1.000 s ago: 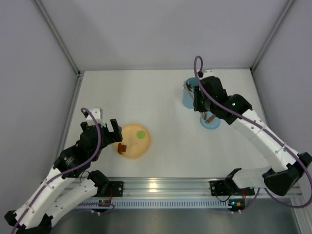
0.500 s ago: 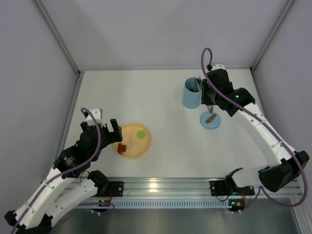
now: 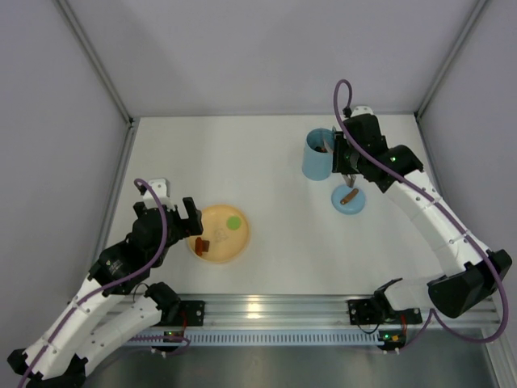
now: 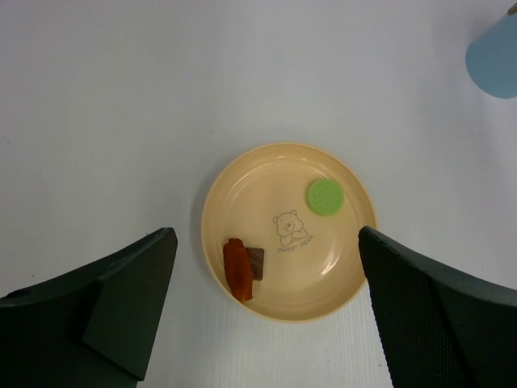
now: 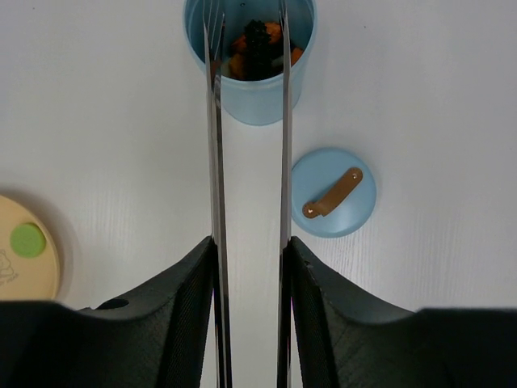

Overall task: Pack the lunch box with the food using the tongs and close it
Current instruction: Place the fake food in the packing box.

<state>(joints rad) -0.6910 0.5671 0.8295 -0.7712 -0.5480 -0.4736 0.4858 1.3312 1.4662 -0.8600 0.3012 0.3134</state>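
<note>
Lunch box (image 3: 317, 162), top view: stands upright and open at the upper right, on the white surface (image 3: 266, 162). Its lid (image 3: 348, 200) lies flat just beside it, to the lower right.
Right tool (image 3: 342, 162), top view: hangs over the right rim of the lunch box; its grip cannot be read from here.
Left tool (image 3: 168, 212), top view: at the lower left, by the left edge of the plate (image 3: 226, 249).
Plate, left wrist view: at frame centre, between two dark fingers (image 4: 129, 291) that stand well apart with nothing in them. It holds a green disc (image 4: 325, 196) and an orange piece (image 4: 237, 271) touching a brown piece (image 4: 257, 263).
Tongs (image 5: 215, 162), right wrist view: two slim arms run up mid-frame, and a finger (image 5: 186, 323) presses each from outside, so the tool is clamped on them. The tips are apart over the lunch box mouth, at the top.
Food (image 5: 258, 40), right wrist view: orange and black pieces sit inside, below the rim; I cannot count them.
Lid, right wrist view: right of centre, with its brown handle (image 5: 343, 184) facing up.
Handling, judged: the lunch box looks light, stiff and tall, so a sideways nudge could tip it. The lid is best taken by its handle. The plate pieces look small, hard and likely slippery between thin metal tips.
</note>
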